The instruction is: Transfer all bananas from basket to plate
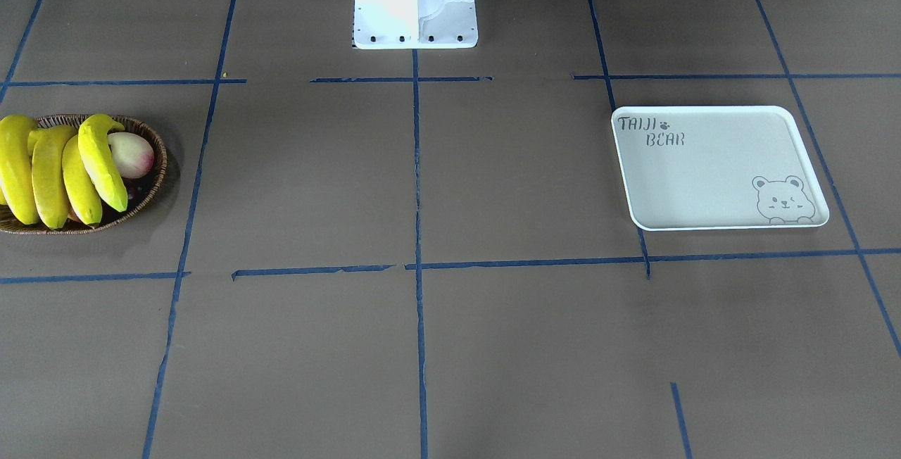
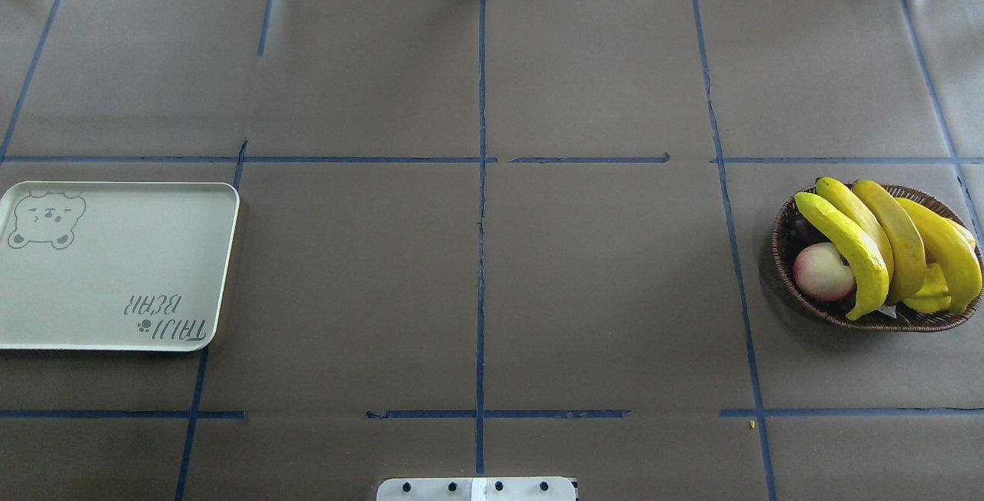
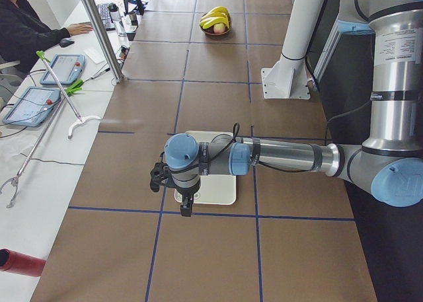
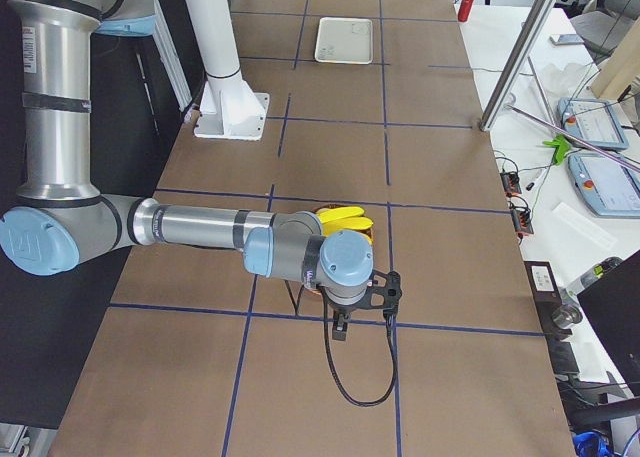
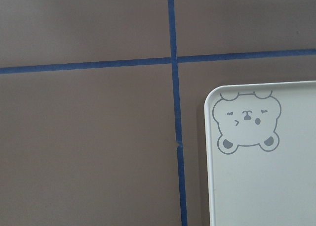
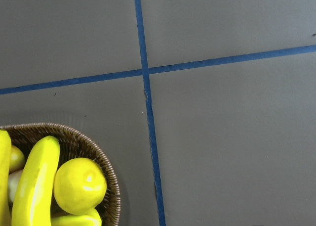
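Several yellow bananas (image 2: 884, 243) (image 1: 63, 170) lie side by side across the brown wicker basket (image 2: 784, 255) (image 1: 153, 181) at the table's right end. The white plate (image 2: 115, 270) (image 1: 711, 170) with the bear print lies bare at the left end. My left gripper (image 3: 186, 208) hangs high over the plate (image 3: 213, 191), near its outer edge. My right gripper (image 4: 338, 329) hangs high beside the bananas (image 4: 340, 217). Both grippers show only in the side views, and both are open. The right wrist view catches several bananas (image 6: 34, 181) and the basket rim (image 6: 106, 169).
A pinkish peach-like fruit (image 2: 822, 270) and a round lemon-like fruit (image 6: 79, 185) share the basket. The white robot pedestal (image 1: 415, 1) stands at the table's robot side. A person (image 3: 26, 24) sits at a side bench with tablets (image 3: 63, 69) and a grabber tool.
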Robot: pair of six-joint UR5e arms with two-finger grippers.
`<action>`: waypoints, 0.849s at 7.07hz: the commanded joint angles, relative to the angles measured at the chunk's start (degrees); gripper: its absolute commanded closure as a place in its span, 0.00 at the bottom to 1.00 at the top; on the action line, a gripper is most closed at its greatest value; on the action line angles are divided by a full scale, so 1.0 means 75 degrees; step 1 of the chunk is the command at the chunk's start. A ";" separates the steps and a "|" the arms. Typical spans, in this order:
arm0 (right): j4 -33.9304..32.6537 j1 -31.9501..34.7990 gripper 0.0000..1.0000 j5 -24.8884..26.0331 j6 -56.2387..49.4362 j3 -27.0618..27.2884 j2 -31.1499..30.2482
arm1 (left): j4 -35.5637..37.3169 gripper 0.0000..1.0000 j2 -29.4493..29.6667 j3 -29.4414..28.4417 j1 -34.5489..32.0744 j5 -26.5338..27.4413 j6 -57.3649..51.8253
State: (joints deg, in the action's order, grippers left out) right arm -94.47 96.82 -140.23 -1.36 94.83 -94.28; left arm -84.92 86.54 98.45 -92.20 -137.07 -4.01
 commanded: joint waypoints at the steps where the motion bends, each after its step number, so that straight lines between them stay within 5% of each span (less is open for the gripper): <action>1: -0.0037 -0.0473 0.00 -0.0064 0.0076 0.0152 0.0381 | -0.0021 0.00 0.0052 0.0021 -0.0011 -0.0017 0.0195; 4: -0.0014 -0.1167 0.00 -0.0381 0.0356 0.0642 0.0418 | -0.0349 0.00 -0.0066 0.0080 -0.0012 -0.0170 0.0242; 6: 0.0021 -0.1784 0.00 -0.0253 0.2059 0.1821 0.0418 | -0.0349 0.00 -0.0065 0.0091 -0.0023 -0.0170 0.0254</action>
State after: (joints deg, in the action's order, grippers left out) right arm -94.44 86.65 -142.79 6.83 102.97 -91.13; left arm -87.44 86.07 99.08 -92.31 -138.32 -2.17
